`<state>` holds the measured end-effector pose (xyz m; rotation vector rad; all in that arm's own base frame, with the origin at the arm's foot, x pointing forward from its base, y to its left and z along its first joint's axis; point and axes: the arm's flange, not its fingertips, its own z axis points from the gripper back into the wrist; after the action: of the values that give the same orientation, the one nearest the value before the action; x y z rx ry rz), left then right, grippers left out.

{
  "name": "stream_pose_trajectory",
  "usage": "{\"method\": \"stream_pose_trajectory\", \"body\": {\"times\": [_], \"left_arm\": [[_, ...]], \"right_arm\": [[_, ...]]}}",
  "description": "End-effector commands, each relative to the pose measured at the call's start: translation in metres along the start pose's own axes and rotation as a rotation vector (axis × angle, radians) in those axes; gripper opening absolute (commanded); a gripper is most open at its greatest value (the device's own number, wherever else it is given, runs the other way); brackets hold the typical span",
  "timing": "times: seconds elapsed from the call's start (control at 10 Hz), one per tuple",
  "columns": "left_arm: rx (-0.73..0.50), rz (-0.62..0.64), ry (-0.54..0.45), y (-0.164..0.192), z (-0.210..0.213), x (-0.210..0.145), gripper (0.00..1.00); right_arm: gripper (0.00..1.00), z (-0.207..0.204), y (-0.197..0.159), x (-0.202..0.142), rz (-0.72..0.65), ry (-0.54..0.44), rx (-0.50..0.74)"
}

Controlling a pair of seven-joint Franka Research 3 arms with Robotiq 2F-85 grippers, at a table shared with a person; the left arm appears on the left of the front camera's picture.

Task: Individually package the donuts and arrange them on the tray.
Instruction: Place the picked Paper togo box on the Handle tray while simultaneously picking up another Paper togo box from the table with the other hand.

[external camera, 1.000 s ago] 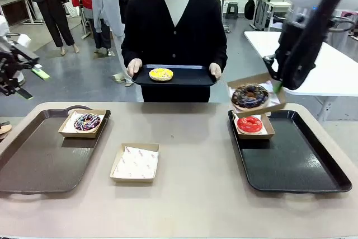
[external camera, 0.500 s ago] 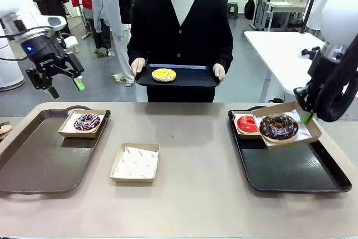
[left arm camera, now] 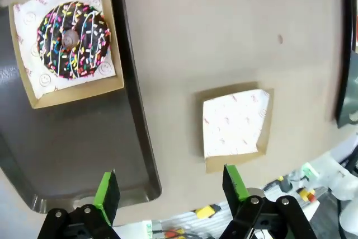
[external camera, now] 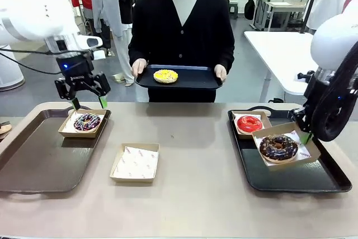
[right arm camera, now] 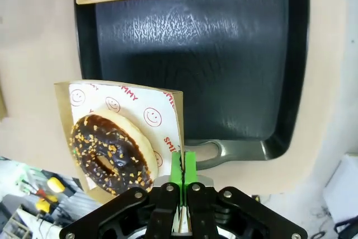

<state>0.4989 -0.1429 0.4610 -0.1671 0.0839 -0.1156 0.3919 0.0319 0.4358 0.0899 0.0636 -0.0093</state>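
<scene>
Well, donut box (external camera: 300, 149) over bare tray (external camera: 296, 178)

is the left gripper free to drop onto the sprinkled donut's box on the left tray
Probably yes: the left gripper hangs open well above and off to the near right of the sprinkled donut in its box, nothing lies between them, and the person's hands hold another tray farther off.

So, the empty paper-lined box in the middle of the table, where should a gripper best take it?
Probably by one raised side wall of the empty box, from above, one finger inside, one outside: it lies flat, shallow and wide. The right gripper pinches the chocolate donut's box by its rim this way.
</scene>
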Motion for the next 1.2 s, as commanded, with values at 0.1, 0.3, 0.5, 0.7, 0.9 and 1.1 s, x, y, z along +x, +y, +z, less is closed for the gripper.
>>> {"method": "stream_pose_trajectory", "body": {"times": [0.1,0.3,0.5,0.7,0.9,1.1], "left_arm": [[0.052,0.038,-0.010,-0.010,-0.038,-0.002,0.97],[0.067,0.051,-0.018,-0.021,-0.070,-0.010,0.97],[0.064,0.055,-0.034,-0.035,-0.092,-0.021,0.97],[0.098,0.062,-0.063,-0.048,-0.112,-0.025,0.97],[0.141,0.036,-0.080,-0.059,-0.130,-0.035,0.97],[0.151,0.032,-0.092,-0.065,-0.137,-0.033,0.97]], "right_arm": [[0.01,-0.008,0.009,0.008,-0.049,0.036,-0.056],[0.01,-0.013,0.008,0.003,-0.016,0.031,-0.026],[0.01,-0.013,0.008,0.003,-0.016,0.031,-0.026],[0.01,-0.013,0.008,0.003,-0.016,0.031,-0.026],[0.01,-0.013,0.008,0.003,-0.016,0.031,-0.026],[0.01,-0.013,0.008,0.003,-0.016,0.031,-0.026]]}}
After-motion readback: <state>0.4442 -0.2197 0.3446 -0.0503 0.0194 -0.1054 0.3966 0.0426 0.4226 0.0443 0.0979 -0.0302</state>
